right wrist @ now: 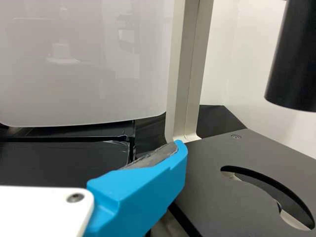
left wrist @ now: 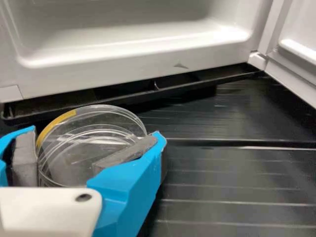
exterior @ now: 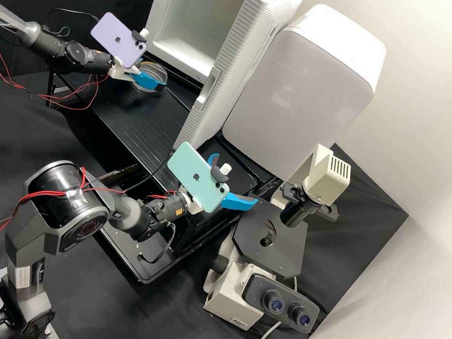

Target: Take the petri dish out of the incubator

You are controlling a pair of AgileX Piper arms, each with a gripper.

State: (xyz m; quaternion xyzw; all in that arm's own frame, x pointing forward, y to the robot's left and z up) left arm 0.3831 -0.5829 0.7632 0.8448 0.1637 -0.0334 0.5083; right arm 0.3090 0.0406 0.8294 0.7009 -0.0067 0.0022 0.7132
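Observation:
The clear petri dish (left wrist: 86,143), which has a yellow mark on its rim, is gripped between the blue fingers (left wrist: 133,165) of my left gripper (left wrist: 81,150). In the high view the left gripper (exterior: 150,78) and the dish (exterior: 158,70) are just outside the white incubator (exterior: 188,24), over the black ribbed shelf (exterior: 135,119). The incubator's door (exterior: 235,59) stands wide open, and the chamber floor (left wrist: 133,42) is bare. My right gripper (exterior: 235,183) is open and holds nothing. It hovers by the microscope stage (right wrist: 247,168), and one of its fingers (right wrist: 148,173) lies at the stage's edge.
A large white rounded housing (exterior: 307,81) stands right of the open door. The microscope (exterior: 258,278), with its black stage (exterior: 273,237) and condenser (exterior: 299,207), sits at the front right. Red cables (exterior: 12,77) trail by the left arm. A white wall closes off the right.

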